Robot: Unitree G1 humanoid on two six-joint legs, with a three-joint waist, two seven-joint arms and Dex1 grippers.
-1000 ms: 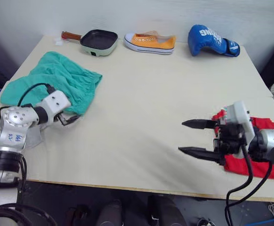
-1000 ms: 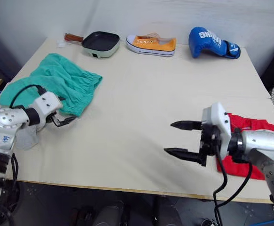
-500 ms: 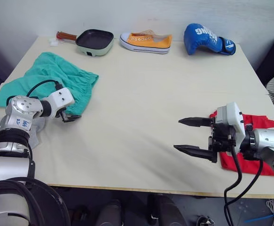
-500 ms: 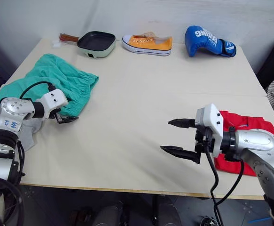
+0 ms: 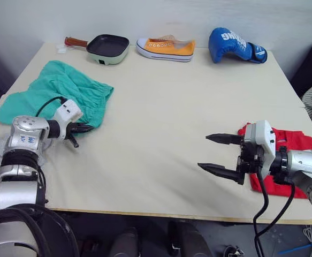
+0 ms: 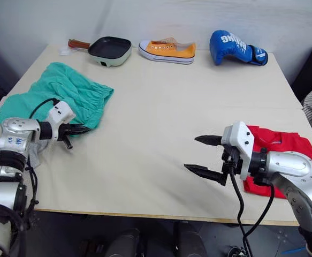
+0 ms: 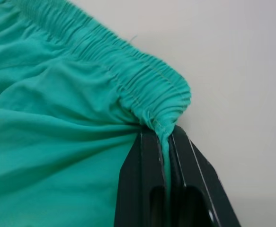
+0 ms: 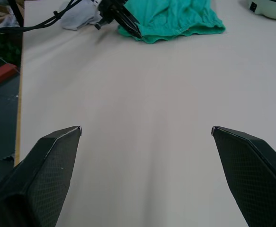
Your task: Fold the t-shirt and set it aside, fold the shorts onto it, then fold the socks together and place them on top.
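Note:
The teal-green shorts lie spread at the table's left side. My left gripper is shut on the near corner of their gathered waistband, and the fabric is pinched between the two black fingers. The red t-shirt lies folded at the right, near the front edge. To the left of it, my right gripper hovers open over bare table with nothing between its fingers. A light grey sock lies partly under my left arm.
A pale green pan, an orange shoe and a blue boxing glove line the table's far edge. Bare tabletop stretches between the two grippers.
My left gripper has shut on the corner of the shorts' waistband, where it stood open a second ago. The right gripper has stayed open in about the same place.

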